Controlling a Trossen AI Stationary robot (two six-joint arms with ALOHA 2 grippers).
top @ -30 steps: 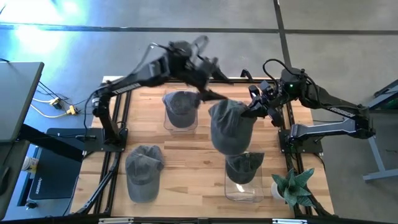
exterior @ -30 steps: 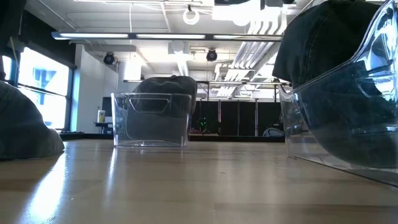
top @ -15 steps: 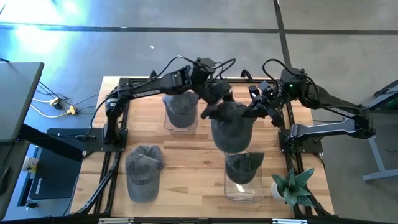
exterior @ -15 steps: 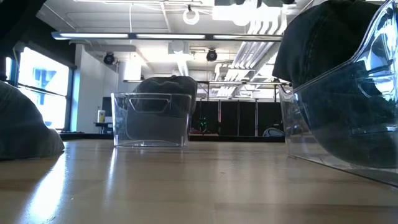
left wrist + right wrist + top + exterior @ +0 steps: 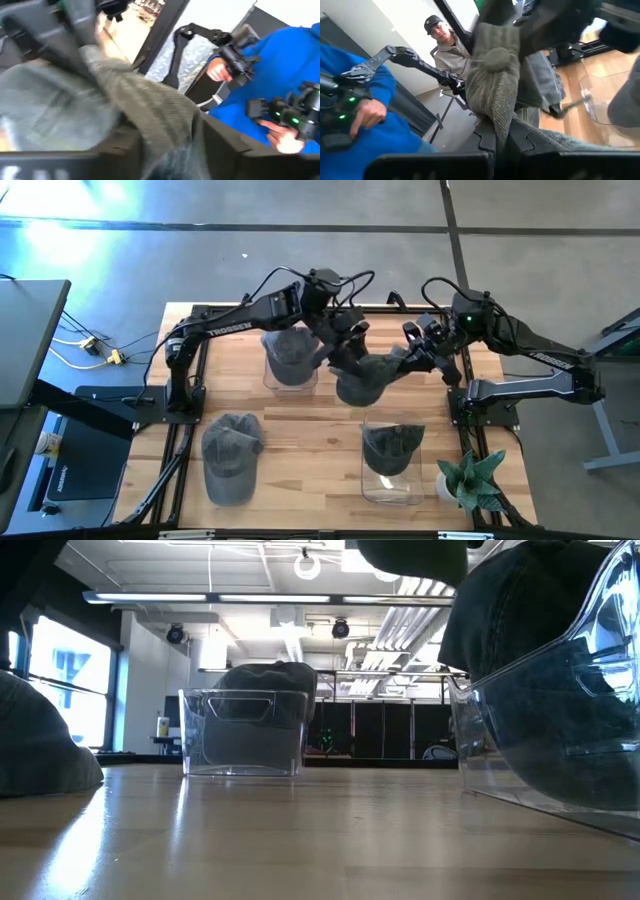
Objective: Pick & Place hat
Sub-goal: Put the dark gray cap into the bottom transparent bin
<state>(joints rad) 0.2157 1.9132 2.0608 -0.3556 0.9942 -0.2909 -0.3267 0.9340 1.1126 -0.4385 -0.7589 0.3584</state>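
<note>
A grey cap (image 5: pixel 366 380) hangs in the air over the middle of the table, between my two grippers. My left gripper (image 5: pixel 347 350) reaches in from the far left and is closing on the cap's left side. My right gripper (image 5: pixel 409 358) comes from the right and is shut on its right side. The cap's underside (image 5: pixel 412 554) shows at the top of the low view. Its crown button (image 5: pixel 495 59) shows in the right wrist view. My left gripper has a fold of the cap's grey cloth (image 5: pixel 150 115) between its two fingers, at the cap's left side, slanting down from the far left. The cap is lifted clear of the table. My right gripper pinches a bunched fold of the crown (image 5: pixel 501 120) between its two fingers, just below the button. It comes nearly level from the table's right. The cap hangs clear, sagging between the two grippers.
A clear bin with a grey cap (image 5: pixel 290 357) stands far left of centre. A second bin with a cap (image 5: pixel 393 458) sits near right. A loose cap (image 5: pixel 232 455) lies near left. A potted plant (image 5: pixel 470 483) is at the near right corner. People (image 5: pixel 350 100) stand beyond the table.
My left gripper has swung from high over the far edge down and right toward the hanging cap and is closing on its left side. The cap, which hung long below my right gripper, is now bunched and drawn between both grippers.
</note>
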